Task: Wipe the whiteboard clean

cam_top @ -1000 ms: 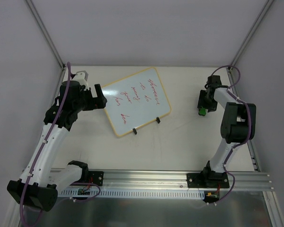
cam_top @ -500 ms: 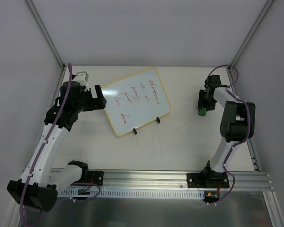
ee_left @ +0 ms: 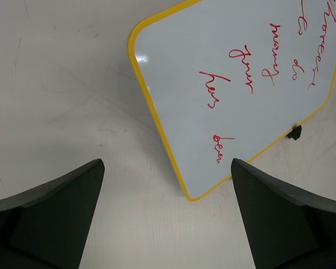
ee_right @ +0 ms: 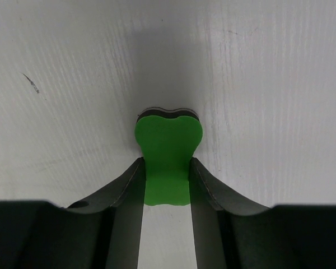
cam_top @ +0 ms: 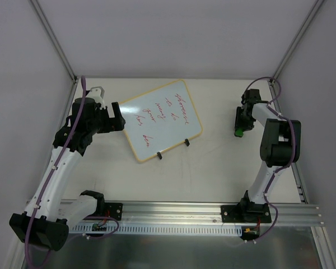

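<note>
Right jaws: the right gripper (ee_right: 166, 168) is closed to a narrow gap on a small green eraser block (ee_right: 168, 140), one finger pressing each side of it; the block's far end sticks out past the fingertips.
Left jaws: the left gripper (ee_left: 167, 165) is spread wide and holds nothing, touching nothing.
Right arm pose: folded up from its base, forearm reaching to the far right of the table (cam_top: 213, 162), its wrist turned down over the tabletop.
Left arm pose: stretched up the left side, with the wrist bent towards the centre, so the fingers point at the board's left corner from just beside it.
Whiteboard place: the whiteboard (cam_top: 161, 119) appears to lie flat in the far middle of the table, between the two grippers, nearer the left one and well apart from the right.
Whiteboard heading: turned askew; the long axis runs from near left to far right.
Feet: two black feet (cam_top: 186, 142) sit on the long edge facing the arm bases.
Surface: red handwriting (ee_left: 241, 61) in several lines, inside a yellow frame.
</note>
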Tool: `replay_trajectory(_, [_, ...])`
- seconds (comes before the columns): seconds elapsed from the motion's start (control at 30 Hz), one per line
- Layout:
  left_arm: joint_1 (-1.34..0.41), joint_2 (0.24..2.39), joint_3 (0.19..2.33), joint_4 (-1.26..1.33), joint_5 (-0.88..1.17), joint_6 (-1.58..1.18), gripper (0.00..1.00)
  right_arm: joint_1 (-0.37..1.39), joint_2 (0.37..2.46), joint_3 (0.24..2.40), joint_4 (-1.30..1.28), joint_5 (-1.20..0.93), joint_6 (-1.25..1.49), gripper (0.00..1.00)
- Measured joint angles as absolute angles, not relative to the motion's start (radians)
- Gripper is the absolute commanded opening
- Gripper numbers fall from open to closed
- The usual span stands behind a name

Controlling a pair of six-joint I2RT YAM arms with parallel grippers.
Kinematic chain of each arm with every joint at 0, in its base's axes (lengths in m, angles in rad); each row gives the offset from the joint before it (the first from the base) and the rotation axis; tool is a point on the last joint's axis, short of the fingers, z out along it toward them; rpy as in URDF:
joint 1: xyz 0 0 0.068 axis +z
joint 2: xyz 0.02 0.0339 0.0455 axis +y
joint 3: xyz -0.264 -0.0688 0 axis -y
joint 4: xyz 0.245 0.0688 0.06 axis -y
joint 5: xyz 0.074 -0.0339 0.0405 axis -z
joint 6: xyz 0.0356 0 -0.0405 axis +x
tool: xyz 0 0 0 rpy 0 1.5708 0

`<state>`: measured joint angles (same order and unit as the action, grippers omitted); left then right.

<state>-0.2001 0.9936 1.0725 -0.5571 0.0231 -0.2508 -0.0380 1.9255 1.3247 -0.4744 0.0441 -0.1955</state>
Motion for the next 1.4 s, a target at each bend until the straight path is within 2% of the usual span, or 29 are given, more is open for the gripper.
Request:
replay_trajectory(0.1, [-0.188, 0.995, 1.066, -0.556, 0.028, -0.251, 0.99, -0.038, 1.925, 1.325, -0.468, 0.038, -0.196, 0.21])
replay_trajectory(0.27, [-0.145, 1.014, 1.063, -0.54, 0.084, -0.254, 0.99, -0.029, 1.897, 1.306, -0.436, 0.004, -0.195, 0.18])
replay_trajectory(0.57, [-0.027, 1.099, 1.034, -0.4, 0.242, -0.262, 0.98, 0.133, 1.611, 1.175, -0.325, -0.094, -0.195, 0.13])
replay_trajectory(0.83, [0.067, 1.208, 0.98, -0.253, 0.362, -0.268, 0.85, 0.316, 1.461, 1.136, -0.2, -0.176, -0.17, 0.11])
replay_trajectory(0.93, [0.092, 1.253, 0.976, -0.167, 0.411, -0.257, 0.81, 0.396, 1.462, 1.136, -0.178, -0.191, -0.164, 0.11])
replay_trajectory(1.1, [0.125, 1.311, 0.965, -0.047, 0.513, -0.212, 0.67, 0.511, 1.477, 1.143, -0.157, -0.212, -0.161, 0.1])
replay_trajectory(1.2, [0.157, 1.346, 0.963, 0.009, 0.602, -0.189, 0.65, 0.561, 1.494, 1.157, -0.146, -0.217, -0.161, 0.09])
replay_trajectory(1.4, [0.185, 1.412, 0.964, 0.05, 0.758, -0.145, 0.54, 0.627, 1.53, 1.216, -0.138, -0.211, -0.164, 0.09])
